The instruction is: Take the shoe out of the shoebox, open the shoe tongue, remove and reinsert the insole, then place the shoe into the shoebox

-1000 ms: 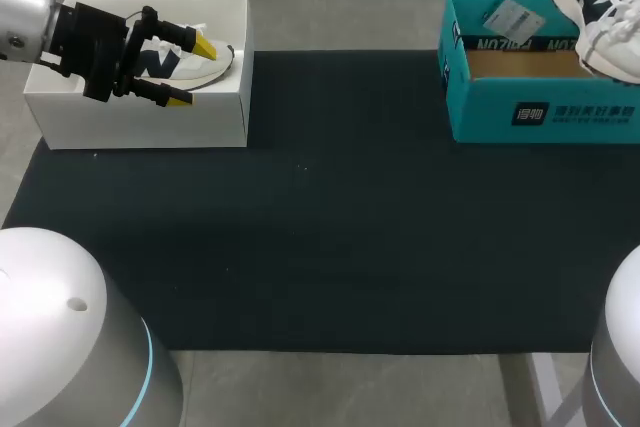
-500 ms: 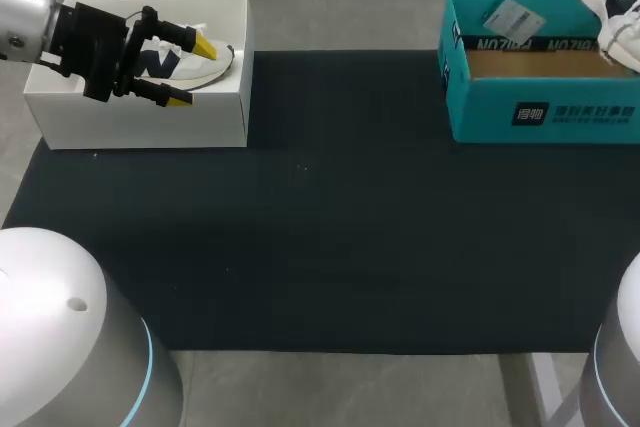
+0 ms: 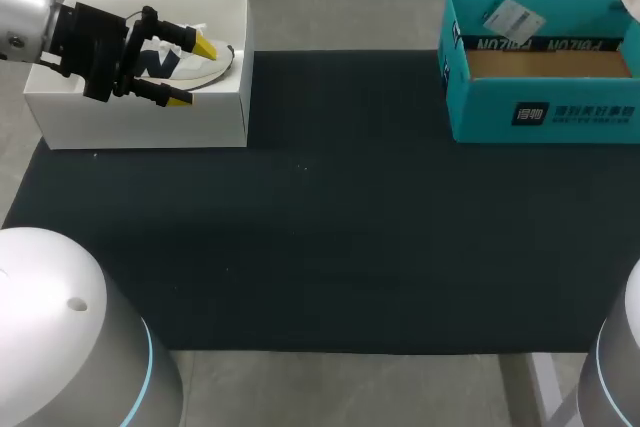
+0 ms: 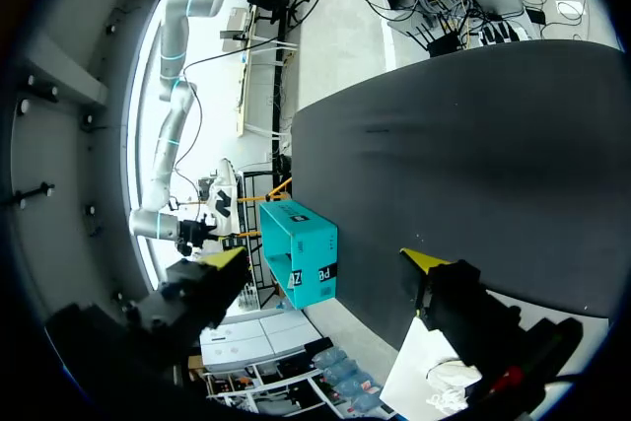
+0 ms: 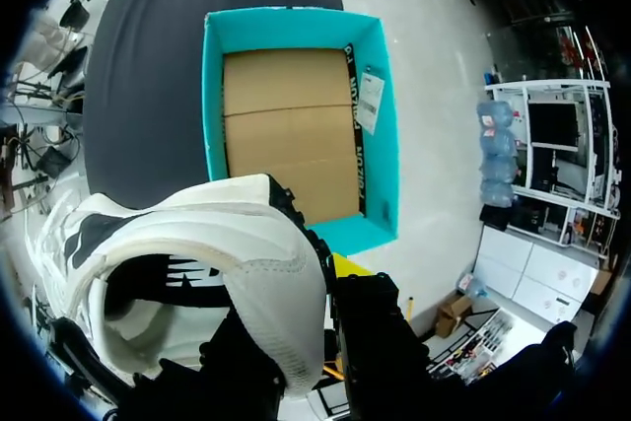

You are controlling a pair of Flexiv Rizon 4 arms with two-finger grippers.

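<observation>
White is filling the lower left of my right wrist view. My right claw (image 5: pixel 296 288) is pinching the shoe (image 5: pixel 187 273) by its heel wall. One black finger is sitting outside the heel and the other is hiding behind the shoe, so only a sliver of one yellow tip (image 5: pixel 347 265) is showing. The shoe is hanging in the air, clear of the teal box (image 5: pixel 380 135), with its opening turned toward the camera. The inside is lying in shadow, and I am not making out the insole. The box is standing open, showing a bare cardboard floor (image 5: pixel 286 125) and a paper tag (image 5: pixel 370 101) lying against one inner wall. In the head view this claw is sitting out of frame. Only a small white scrap of the shoe is peeking in at the edge, beyond the box's far corner.

My left claw (image 3: pixel 192 72) is hovering over the white box (image 3: pixel 135 122) with its fingers spread wide and gripping nothing. The other shoe (image 3: pixel 212 67) is lying inside that box, and my claw is covering much of it. In the left wrist view just a corner of the white box and a tangle of laces are showing under one finger. Both boxes are standing along the far edge of the black mat (image 3: pixel 320 227), well apart.
</observation>
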